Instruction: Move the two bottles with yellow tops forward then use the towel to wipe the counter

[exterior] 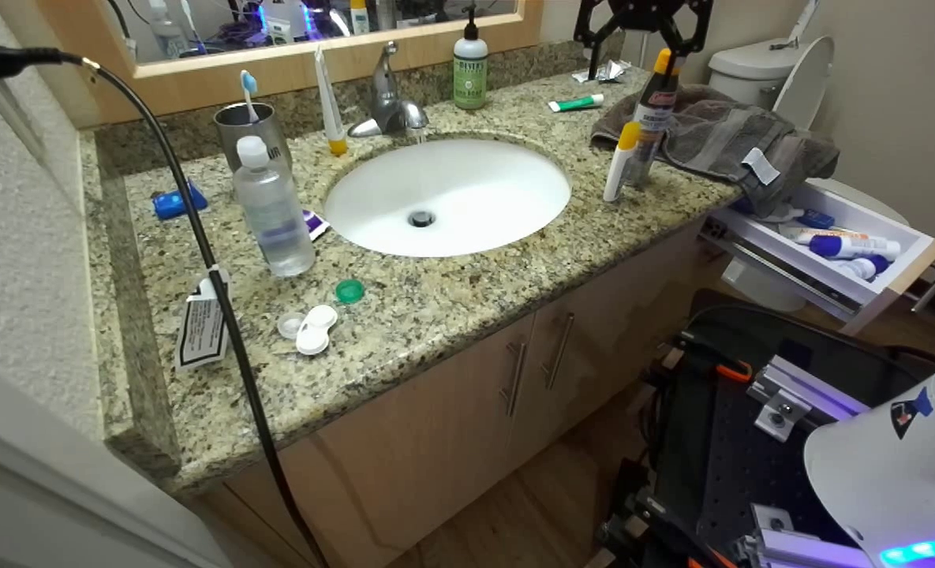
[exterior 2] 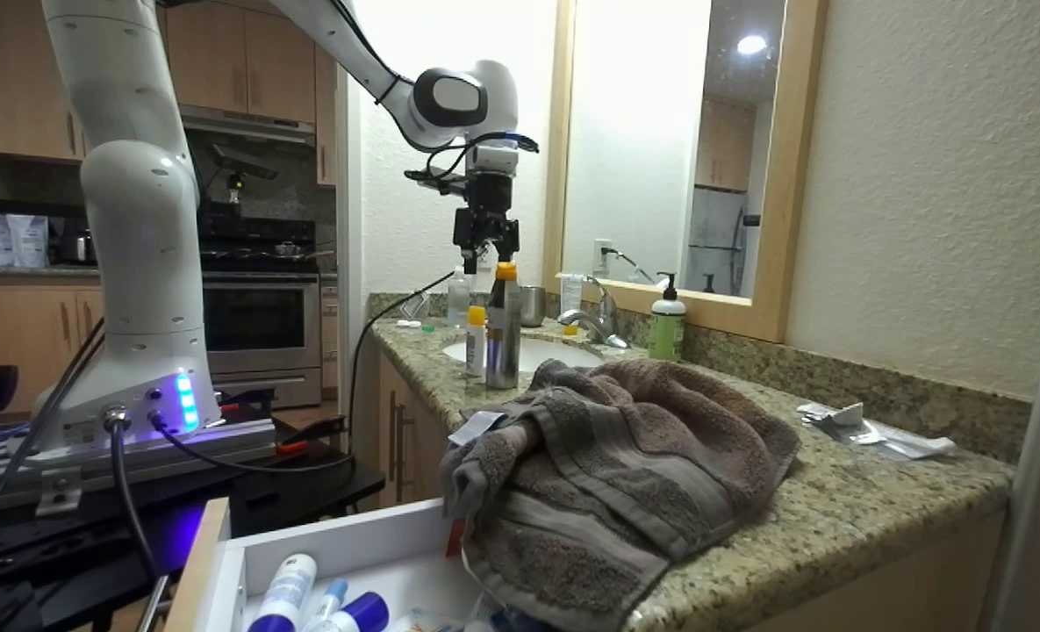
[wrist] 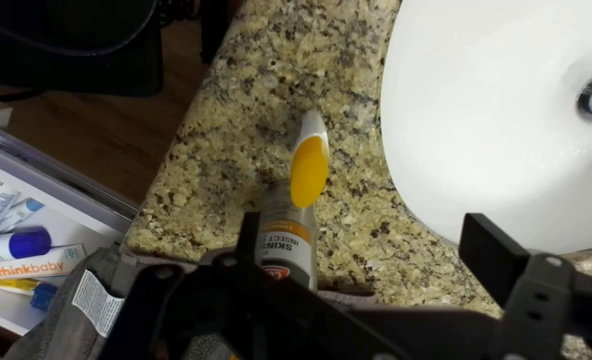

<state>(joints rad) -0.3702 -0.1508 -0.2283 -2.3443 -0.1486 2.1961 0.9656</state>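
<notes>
A tall dark bottle with a yellow top stands upright on the granite counter [exterior: 435,308], seen in both exterior views [exterior: 650,118] [exterior 2: 503,342] and the wrist view [wrist: 286,245]. A shorter white bottle with a yellow top [exterior: 617,172] [exterior 2: 476,349] [wrist: 309,167] stands close beside it. A grey-brown towel [exterior: 719,130] [exterior 2: 625,474] [wrist: 71,322] lies crumpled over the counter edge. My gripper [exterior: 633,65] [exterior 2: 488,259] [wrist: 365,227] is open and empty, with its fingers at about the height of the tall bottle's top. One finger partly hides that bottle in the wrist view.
The sink [exterior: 467,229] is beside the bottles. An open drawer [exterior: 869,304] [exterior 2: 344,535] with several tubes juts out below the towel. A soap dispenser [exterior: 470,71] [exterior 2: 667,329], faucet [exterior: 388,102], green tube [exterior: 576,103] and clear bottle [exterior: 276,213] stand or lie around the sink.
</notes>
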